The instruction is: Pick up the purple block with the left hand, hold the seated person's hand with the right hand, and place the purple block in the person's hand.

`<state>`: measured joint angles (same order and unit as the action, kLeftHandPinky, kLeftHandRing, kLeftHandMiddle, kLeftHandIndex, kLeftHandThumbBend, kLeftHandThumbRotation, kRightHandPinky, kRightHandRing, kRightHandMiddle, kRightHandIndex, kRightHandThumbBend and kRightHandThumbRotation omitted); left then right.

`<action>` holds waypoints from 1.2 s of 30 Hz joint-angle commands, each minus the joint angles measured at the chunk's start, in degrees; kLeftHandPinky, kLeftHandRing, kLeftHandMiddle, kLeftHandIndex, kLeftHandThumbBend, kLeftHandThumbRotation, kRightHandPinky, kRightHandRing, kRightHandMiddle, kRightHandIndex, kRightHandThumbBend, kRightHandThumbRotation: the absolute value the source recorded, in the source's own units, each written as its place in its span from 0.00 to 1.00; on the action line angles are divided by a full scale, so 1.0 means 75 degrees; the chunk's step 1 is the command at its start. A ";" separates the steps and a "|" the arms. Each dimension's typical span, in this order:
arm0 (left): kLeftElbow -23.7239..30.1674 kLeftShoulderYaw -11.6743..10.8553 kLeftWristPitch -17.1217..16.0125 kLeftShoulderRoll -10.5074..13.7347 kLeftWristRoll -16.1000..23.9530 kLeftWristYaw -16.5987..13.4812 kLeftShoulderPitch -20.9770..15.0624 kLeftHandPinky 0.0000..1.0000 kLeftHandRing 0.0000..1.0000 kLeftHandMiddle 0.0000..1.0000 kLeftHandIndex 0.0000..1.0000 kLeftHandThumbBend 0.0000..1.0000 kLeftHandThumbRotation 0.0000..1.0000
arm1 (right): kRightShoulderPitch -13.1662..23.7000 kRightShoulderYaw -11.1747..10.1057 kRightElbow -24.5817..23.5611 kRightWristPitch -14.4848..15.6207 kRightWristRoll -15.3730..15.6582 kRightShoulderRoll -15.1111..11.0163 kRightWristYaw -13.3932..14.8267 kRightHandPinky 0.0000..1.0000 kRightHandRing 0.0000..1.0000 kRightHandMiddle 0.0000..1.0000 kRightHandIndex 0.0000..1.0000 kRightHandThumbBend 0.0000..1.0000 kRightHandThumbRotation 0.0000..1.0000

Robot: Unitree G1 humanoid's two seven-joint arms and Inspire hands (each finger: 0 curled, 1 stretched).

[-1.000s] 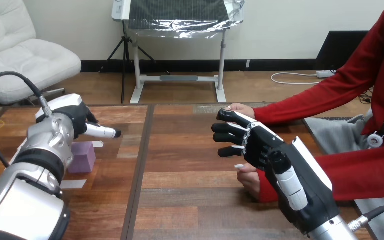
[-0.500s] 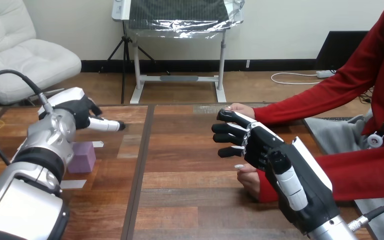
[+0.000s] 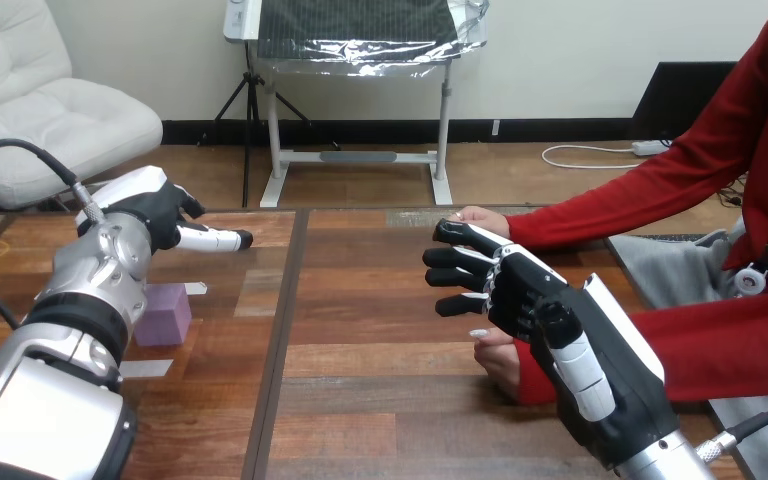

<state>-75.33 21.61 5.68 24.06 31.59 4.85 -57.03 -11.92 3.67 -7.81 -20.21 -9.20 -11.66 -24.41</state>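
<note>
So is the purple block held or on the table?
On the table; the purple block rests there, the left hand apart from it.

The purple block (image 3: pixel 167 312), a pale lilac cube, sits flat on the wooden table (image 3: pixel 380 390) towards its left side (left edge hidden). At the right side, the person's farther hand (image 3: pixel 478 215) and the person's nearer hand (image 3: pixel 501 362) lie well apart from it, both partly hidden.

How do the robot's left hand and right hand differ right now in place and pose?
The left hand is raised near the purple block, not touching it; the right hand is beside the person's hands. The left hand points toward the view's right, the right hand toward its left. Both are open and hold nothing.
</note>
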 commanded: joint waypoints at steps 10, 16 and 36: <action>0.0279 0.0216 -0.0135 0.0217 0.0387 -0.0518 -0.0517 0.82 0.85 0.87 0.87 0.67 0.57 | 0.0326 -0.0104 -0.0293 -0.0030 -0.0106 -0.0050 0.0007 0.72 0.81 0.82 0.86 0.90 1.00; 0.0205 0.0130 -0.0069 0.0201 0.0350 -0.0473 -0.0476 0.82 0.89 0.91 0.89 0.70 0.59 | 0.0321 -0.0104 -0.0287 -0.0047 -0.0073 -0.0036 0.0035 0.72 0.81 0.82 0.86 0.90 1.00; -0.0005 0.0561 0.0090 0.0144 0.0718 -0.0272 -0.0247 0.78 0.88 0.90 0.89 0.75 0.65 | 0.0286 -0.0087 -0.0281 -0.0090 -0.0064 -0.0019 0.0031 0.73 0.81 0.83 0.86 0.90 1.00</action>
<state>-75.50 24.39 5.90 24.37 35.71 2.95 -57.02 -11.92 3.67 -7.81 -20.21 -9.15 -11.64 -24.41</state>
